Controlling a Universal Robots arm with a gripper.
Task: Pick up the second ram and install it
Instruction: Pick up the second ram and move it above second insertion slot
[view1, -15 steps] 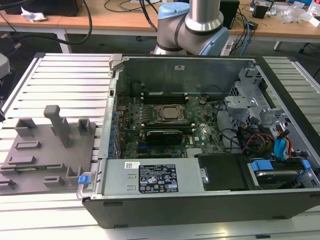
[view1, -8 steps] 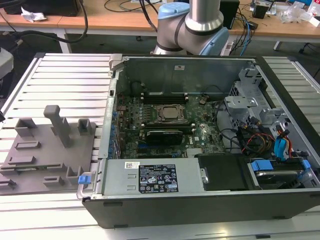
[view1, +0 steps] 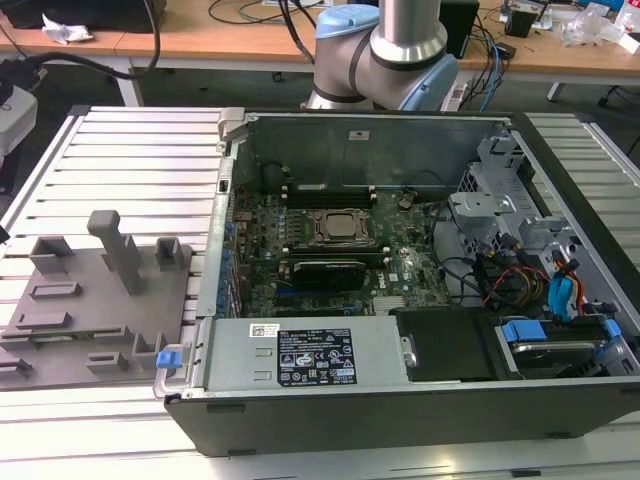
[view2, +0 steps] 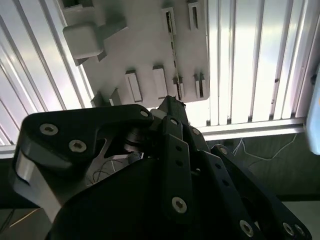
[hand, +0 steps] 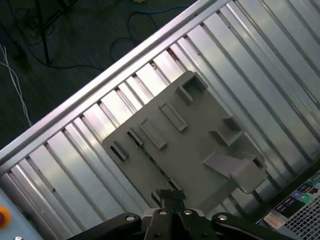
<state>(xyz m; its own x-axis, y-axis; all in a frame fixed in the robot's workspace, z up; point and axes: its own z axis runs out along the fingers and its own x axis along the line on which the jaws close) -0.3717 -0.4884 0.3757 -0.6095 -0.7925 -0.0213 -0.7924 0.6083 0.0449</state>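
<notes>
My gripper (hand: 170, 196) hangs high above the grey plastic tray (hand: 195, 145), its black fingers pressed together with nothing between them. In the second wrist view the gripper (view2: 169, 104) points down at the same tray (view2: 145, 45). A long, thin stick stands on edge in the tray's long slot and looks like the second ram (view2: 173, 50) seen edge-on. It also appears as a dark line (hand: 150, 157) in the first wrist view. In the exterior view the tray (view1: 70, 300) lies to the left of the open computer case.
The open case (view1: 400, 420) holds the motherboard with its CPU socket (view1: 335, 227) and long black memory slots (view1: 325, 195). A power supply (view1: 300, 355) and cabled drive bays (view1: 540, 290) fill its near side. The arm's base (view1: 390, 50) stands behind the case. The table is ribbed aluminium (view1: 130, 160).
</notes>
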